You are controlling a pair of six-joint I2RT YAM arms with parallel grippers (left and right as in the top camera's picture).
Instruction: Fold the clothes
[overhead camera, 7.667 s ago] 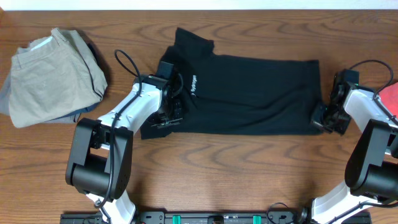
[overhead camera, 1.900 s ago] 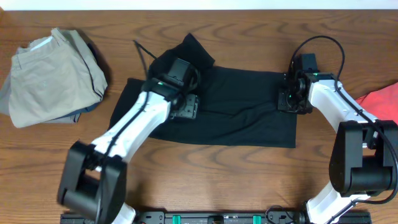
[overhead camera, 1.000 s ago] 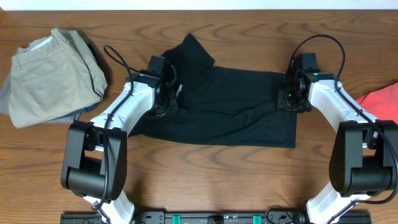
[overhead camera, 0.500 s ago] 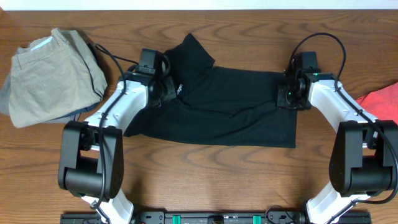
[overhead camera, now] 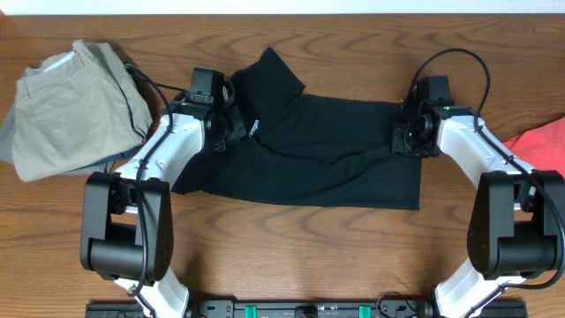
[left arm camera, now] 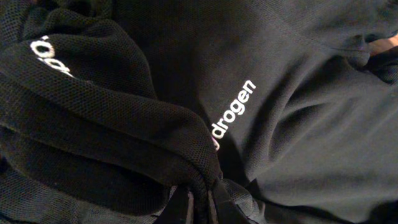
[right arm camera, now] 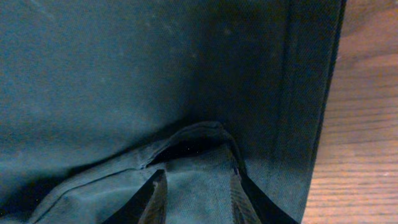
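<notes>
Black T-shirt (overhead camera: 327, 150) lies spread across middle of wooden table (overhead camera: 291, 256), one sleeve pointing toward far edge. Left gripper (overhead camera: 228, 132) at shirt's left end, jaws fully closed, bunched mesh fabric pinched between fingers (left arm camera: 182, 210); white logo print (left arm camera: 233, 109) just beside. Right gripper (overhead camera: 408, 140) at shirt's upper right corner, jaws partly closed around raised fold of same shirt. Khaki trousers (overhead camera: 71, 106) folded at far left; red cloth (overhead camera: 543, 141) at right edge.
</notes>
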